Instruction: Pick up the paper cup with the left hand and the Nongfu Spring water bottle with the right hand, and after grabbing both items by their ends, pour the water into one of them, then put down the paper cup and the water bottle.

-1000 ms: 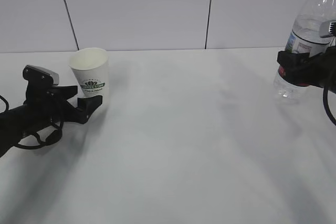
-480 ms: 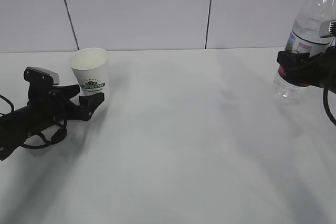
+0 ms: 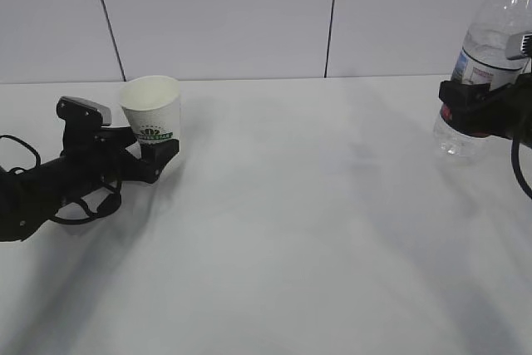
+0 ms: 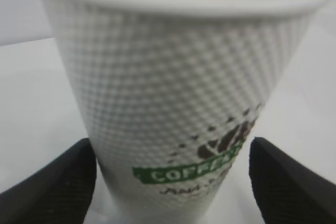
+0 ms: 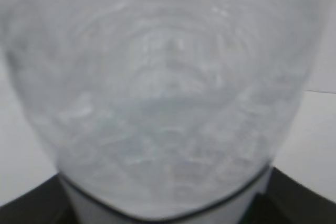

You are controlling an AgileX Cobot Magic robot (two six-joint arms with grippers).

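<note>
A: Item one, the cup (image 3: 152,116). How was it recorded?

B: It was recorded as white, with a dimpled wall and a green logo band, upright on the table (image 3: 299,230). It was placed between the fingers (image 4: 50,184) of the left claw (image 3: 156,155), low on the cup near its base. In the wrist view a gap was seen between each pad and the cup wall, so the claw was logged as released and spread wide, with nothing grasped.

A: Item two, the bottle (image 3: 490,56)?

B: A clear bottle with a red neck ring and a red-and-white label was listed. It was found inside the right claw (image 3: 474,110), tilted slightly, with its base just below the claw. The claw was noted as clenched around the label band. Whether the base touched the table could not be told.

A: Contents?

B: Water (image 3: 490,43) was seen inside the bottle above the claw. The cup's interior was not visible deeply enough to be catalogued.
</note>
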